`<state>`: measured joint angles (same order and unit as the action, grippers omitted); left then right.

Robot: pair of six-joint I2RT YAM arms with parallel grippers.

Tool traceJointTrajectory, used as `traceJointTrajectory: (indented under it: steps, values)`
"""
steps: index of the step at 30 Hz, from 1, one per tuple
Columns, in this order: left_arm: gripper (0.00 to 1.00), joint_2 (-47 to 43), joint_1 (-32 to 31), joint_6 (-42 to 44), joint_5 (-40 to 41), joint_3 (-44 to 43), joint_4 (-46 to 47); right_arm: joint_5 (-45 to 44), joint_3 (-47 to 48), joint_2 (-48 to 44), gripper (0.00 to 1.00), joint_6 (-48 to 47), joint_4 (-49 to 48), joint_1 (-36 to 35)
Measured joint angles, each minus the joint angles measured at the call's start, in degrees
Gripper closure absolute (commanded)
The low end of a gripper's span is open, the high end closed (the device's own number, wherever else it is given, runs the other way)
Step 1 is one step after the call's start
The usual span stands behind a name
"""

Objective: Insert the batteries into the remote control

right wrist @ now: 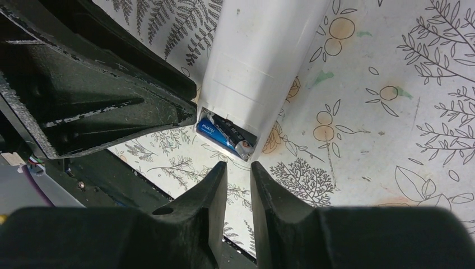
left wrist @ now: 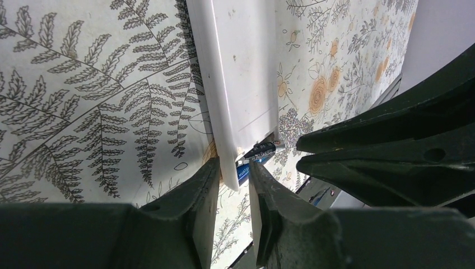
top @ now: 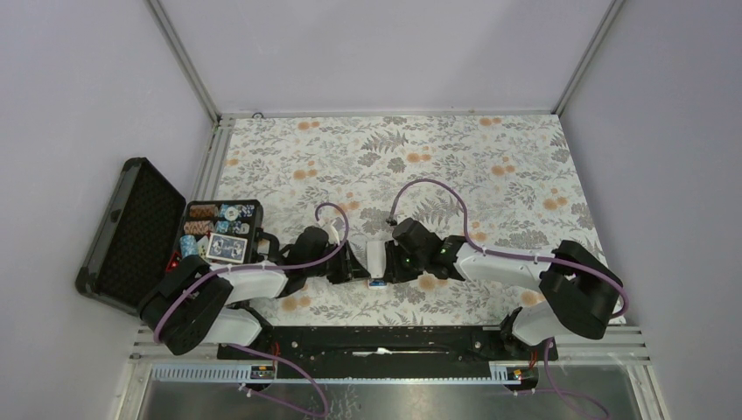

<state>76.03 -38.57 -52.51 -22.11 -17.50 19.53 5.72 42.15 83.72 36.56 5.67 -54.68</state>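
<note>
The white remote control (top: pixel 376 256) lies back up on the floral cloth between my two grippers. Its near end is open, and the blue and dark batteries (right wrist: pixel 224 134) sit in the bay there, one silvery end showing. In the left wrist view the remote control (left wrist: pixel 241 67) runs away from the camera, and the batteries (left wrist: pixel 255 156) peek out at its near corner. My left gripper (left wrist: pixel 234 171) stands narrowly open, straddling that corner. My right gripper (right wrist: pixel 239 168) is narrowly open just short of the open end, with nothing between its fingers.
A black case (top: pixel 219 229) of poker chips and cards stands open at the left, its lid (top: pixel 131 232) hanging over the table's side. The metal rail (top: pixel 394 337) with the arm bases runs along the near edge. The two gripper bodies almost touch over the remote.
</note>
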Motion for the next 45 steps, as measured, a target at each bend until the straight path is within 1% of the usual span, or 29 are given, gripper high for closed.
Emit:
traceJointTrajectory:
  steps: [13,26,45]
  values:
    - [0.73,1.46,-0.07,0.0,-0.04,-0.04,0.83,-0.04,0.85,1.9,0.76,0.46,-0.48,0.0]
    - [0.76,1.84,-0.28,0.0,-0.33,-0.5,1.11,-0.13,1.2,3.45,0.78,0.68,-0.87,0.0]
    - [0.78,2.47,-0.61,0.0,-0.39,-0.5,1.18,0.02,2.99,5.9,0.85,0.66,-0.83,0.0]
